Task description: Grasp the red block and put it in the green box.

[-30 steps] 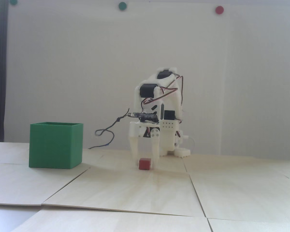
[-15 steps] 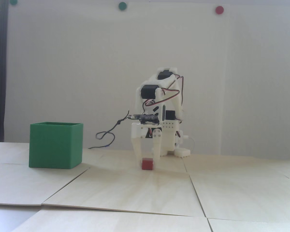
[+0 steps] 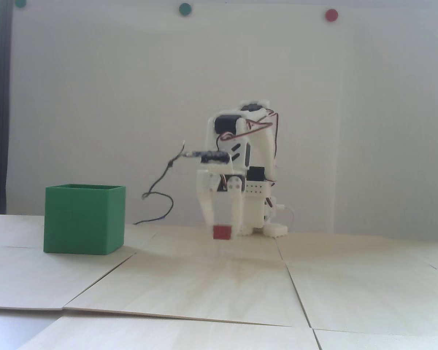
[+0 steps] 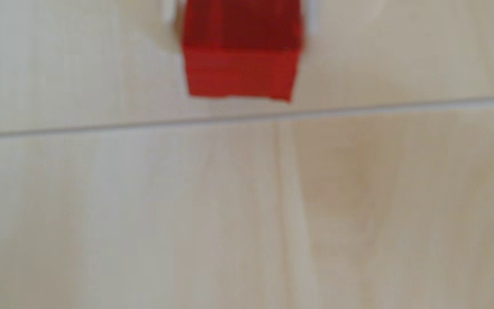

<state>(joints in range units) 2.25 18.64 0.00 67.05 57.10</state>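
Observation:
The red block [image 3: 222,232] hangs a little above the pale wooden table, pinched between the white fingers of my gripper [image 3: 222,233], which is shut on it. In the wrist view the red block [image 4: 241,53] fills the top centre, with blurred white fingertips [image 4: 170,26] at its sides and the table below. The green box [image 3: 84,219] stands on the table to the left in the fixed view, open at the top, well apart from the gripper.
The arm's white base [image 3: 273,229] stands behind the gripper by the white wall. A dark cable [image 3: 160,197] loops from the wrist down to the table between arm and box. Seams [image 3: 295,291] run between the wooden panels.
The gripper closed on the red block and lifted it off the table; the wrist and cable have risen. The green box has not moved.

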